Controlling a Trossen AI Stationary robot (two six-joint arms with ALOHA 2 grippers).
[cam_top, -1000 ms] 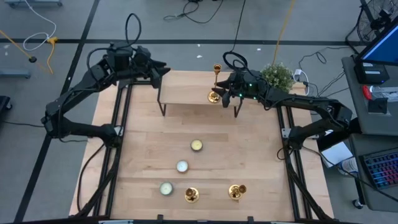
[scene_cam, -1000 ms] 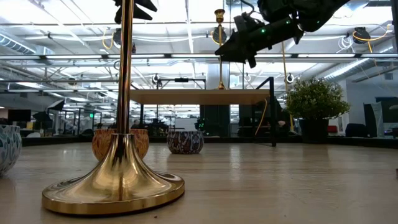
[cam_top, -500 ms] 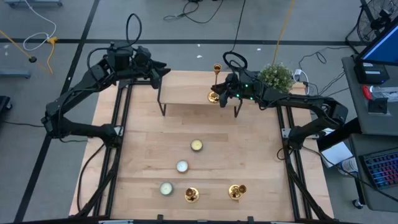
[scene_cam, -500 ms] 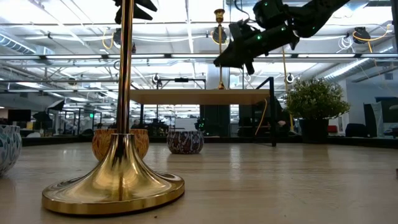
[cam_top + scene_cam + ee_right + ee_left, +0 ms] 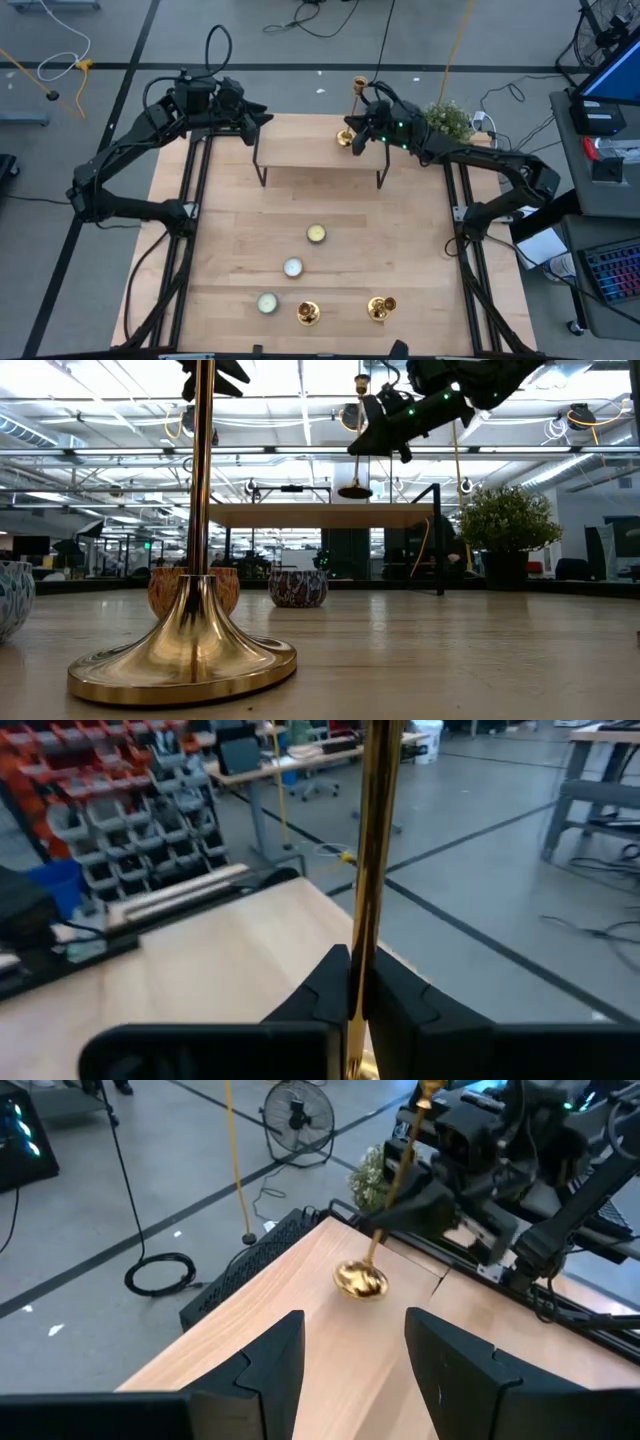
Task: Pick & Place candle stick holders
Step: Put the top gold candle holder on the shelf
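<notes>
My right gripper (image 5: 362, 128) is shut on a shiny gold candlestick holder (image 5: 357, 435) above the far right part of a small raised wooden shelf (image 5: 320, 150). The holder's round base (image 5: 355, 491) hangs clear above the shelf top. My left gripper (image 5: 262, 117) is open and empty at the shelf's far left end; its wrist view shows the held holder (image 5: 362, 1278). Two more gold holders (image 5: 307, 312) (image 5: 379, 307) stand on their bases near the table's near edge; one fills the low view's front (image 5: 190, 650). My right gripper pinches the holder's slim stem (image 5: 372, 870) between its two fingers (image 5: 330, 985), about midway up. The fingers come about level from the table's right side and lie across the stem. The holder hangs about upright, its base (image 5: 344, 138) lifted clear of the shelf.
Three pale disc candles (image 5: 316, 233) (image 5: 292, 267) (image 5: 266, 302) lie in a slanting row on the table's middle. A small potted plant (image 5: 445, 120) stands at the far right corner. Patterned bowls (image 5: 297, 587) (image 5: 12, 595) show in the low view.
My right gripper has gone up and a little toward the table's far edge with the gold holder. The holder stood with its base on the shelf; now it is lifted clear of it.
</notes>
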